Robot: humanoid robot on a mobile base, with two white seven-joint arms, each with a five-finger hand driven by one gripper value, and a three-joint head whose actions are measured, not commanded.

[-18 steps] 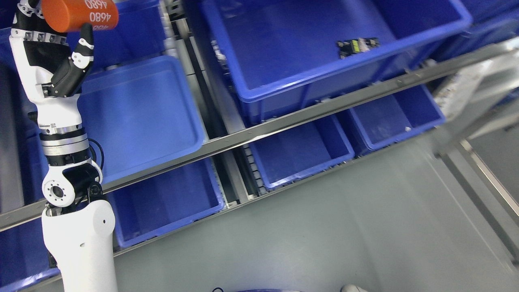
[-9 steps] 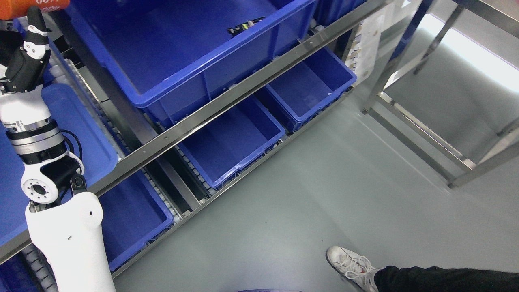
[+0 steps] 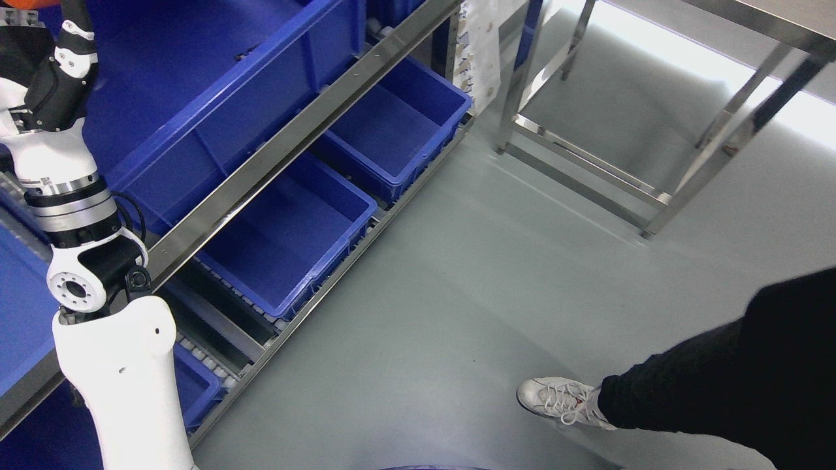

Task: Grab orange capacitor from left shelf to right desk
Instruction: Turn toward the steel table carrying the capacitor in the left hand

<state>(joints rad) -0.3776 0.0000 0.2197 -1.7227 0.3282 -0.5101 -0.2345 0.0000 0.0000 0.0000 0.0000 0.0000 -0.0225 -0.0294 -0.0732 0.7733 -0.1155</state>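
Observation:
Only a thin sliver of the orange capacitor [image 3: 29, 2] shows at the top left edge; the rest is cut off by the frame. My left hand [image 3: 46, 26] is raised at the top left and shut on it, with the thumb [image 3: 74, 40] pointing up beside it. The left arm [image 3: 98, 313] rises along the left edge, in front of the shelf. The right arm is out of view.
Blue bins [image 3: 287, 228] sit on the tilted shelf behind a steel rail [image 3: 274, 143]. A steel desk frame [image 3: 653, 189] stands at the upper right on the grey floor. A person's dark trouser leg [image 3: 738, 365] and white shoe [image 3: 558, 401] are at the lower right.
The camera has swung to the right, so the shelf has slid left and the desk frame has come in. A person's leg has stepped in. The left hand still holds the capacitor.

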